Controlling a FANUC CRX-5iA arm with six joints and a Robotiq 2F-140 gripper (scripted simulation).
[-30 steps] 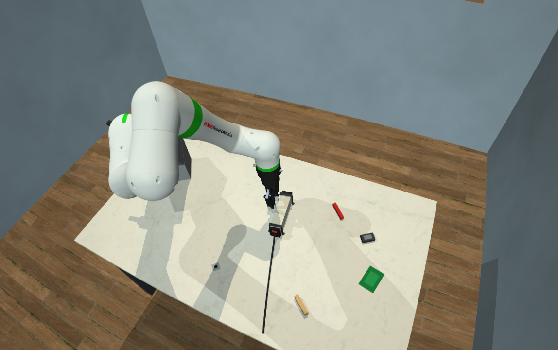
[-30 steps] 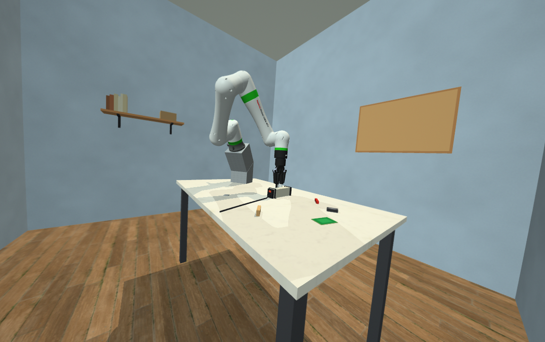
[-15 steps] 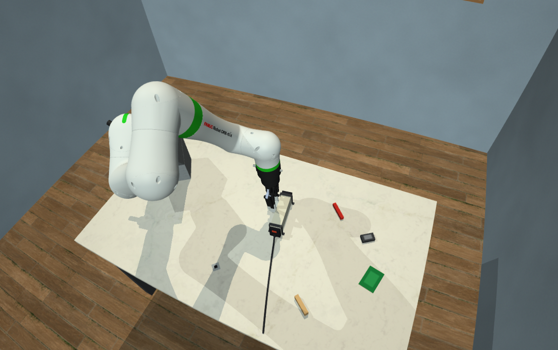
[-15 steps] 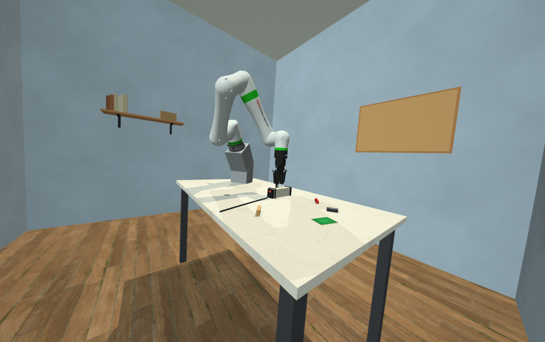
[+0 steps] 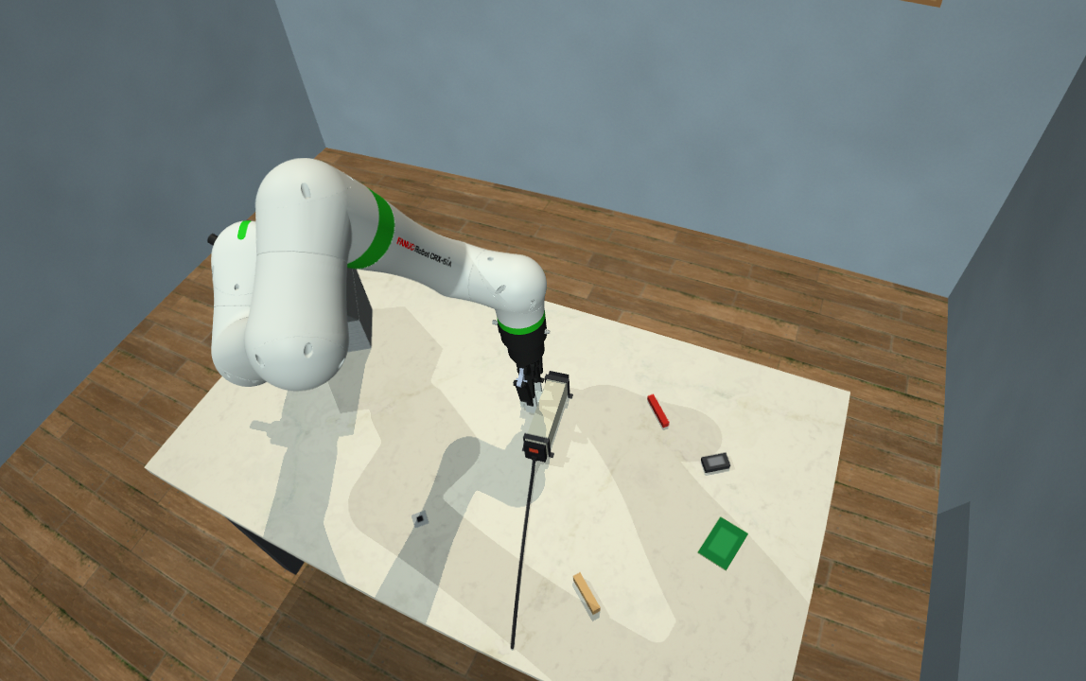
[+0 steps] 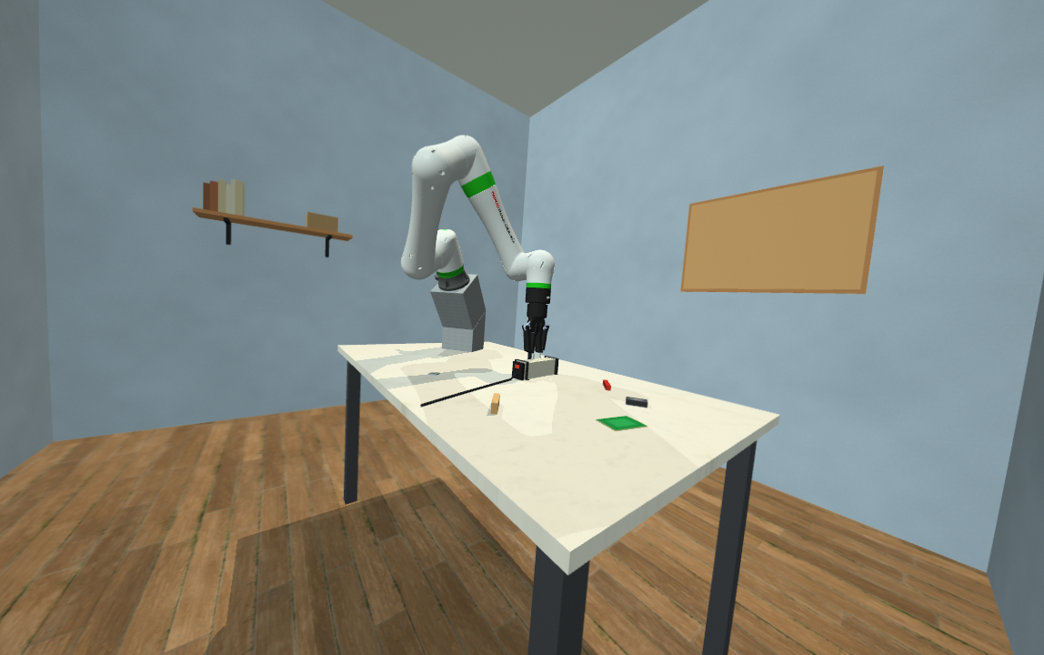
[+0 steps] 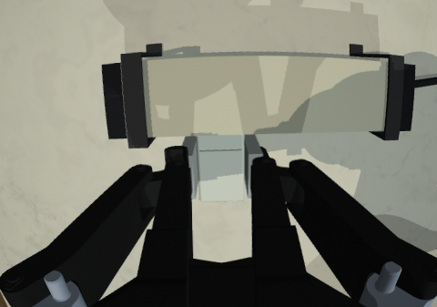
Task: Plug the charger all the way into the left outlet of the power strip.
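Black two-finger gripper (image 7: 220, 163) clamped on pale grey boxy charger (image 7: 220, 175).
Charger's far end touching long beige power strip (image 7: 265, 94) w/ black end clamps.
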